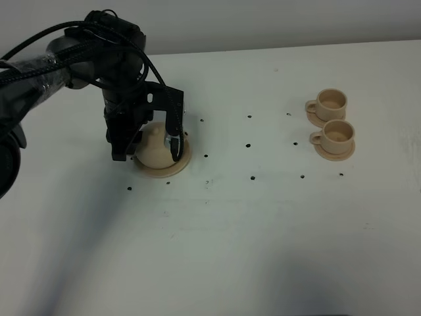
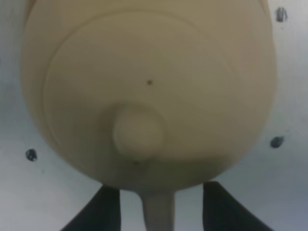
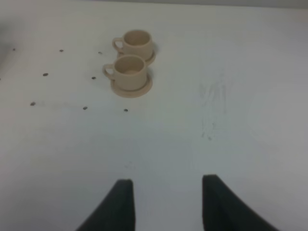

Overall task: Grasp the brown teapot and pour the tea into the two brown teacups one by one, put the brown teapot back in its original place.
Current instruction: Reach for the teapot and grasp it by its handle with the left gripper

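Between the two dark fingers of the left gripper [image 2: 161,190] stands the thin loop handle [image 2: 157,211] of the brown teapot [image 2: 149,82], with a strip of white showing on either side of it: the jaws are spread and have hold of nothing. The pot's knobbed lid [image 2: 138,132] lies just ahead of the fingertips, and the body fills most of the left wrist view. From above, the fingers are at the left side of the pot, which sits on the wide saucer [image 1: 164,173], its rim showing on the near side. The left arm [image 1: 72,59] comes in from the left edge, black and wrapped in cables, its wrist bent so the claw points down. A wide stretch of white table [image 1: 263,230], marked only by small dark dots [image 1: 248,145], lies between the pot and the two brown teacups [image 1: 332,101], well apart on the right; they stand just beside each other, each on its own small saucer [image 1: 334,153], handles toward the pot. The right gripper [image 3: 168,180] hangs parted over bare table, gripping nothing, the cups well ahead of it. A pale wall [image 1: 263,20] runs behind the table's far edge
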### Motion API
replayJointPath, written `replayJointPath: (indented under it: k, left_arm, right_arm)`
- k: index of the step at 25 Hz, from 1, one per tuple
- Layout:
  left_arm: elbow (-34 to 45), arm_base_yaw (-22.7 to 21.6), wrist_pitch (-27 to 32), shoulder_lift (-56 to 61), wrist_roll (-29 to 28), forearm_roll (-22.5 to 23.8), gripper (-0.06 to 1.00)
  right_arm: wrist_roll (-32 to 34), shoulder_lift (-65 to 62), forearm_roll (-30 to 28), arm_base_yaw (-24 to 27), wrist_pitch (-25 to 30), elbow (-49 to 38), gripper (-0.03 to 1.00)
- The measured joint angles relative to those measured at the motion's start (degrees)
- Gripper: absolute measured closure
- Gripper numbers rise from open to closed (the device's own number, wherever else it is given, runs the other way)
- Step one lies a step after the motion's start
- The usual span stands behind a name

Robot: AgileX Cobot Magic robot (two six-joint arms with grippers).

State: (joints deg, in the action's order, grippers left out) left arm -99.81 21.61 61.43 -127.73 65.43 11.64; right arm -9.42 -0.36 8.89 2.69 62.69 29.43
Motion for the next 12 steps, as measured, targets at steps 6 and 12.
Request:
replayJointPath:
  k: [6, 12]
  left_arm:
    - [-2.8, 1.0, 2.1, -1.5, -1.0, 1.5, 0.52]
    - [-4.5, 1.4, 3.9, -1.6, -1.0, 1.1, 0.52]
  right_arm:
    - [0.0, 0.0, 0.0, 0.0, 0.0, 0.0, 0.64]
    - [0.0, 0.0, 0.0, 0.0, 0.0, 0.0, 0.64]
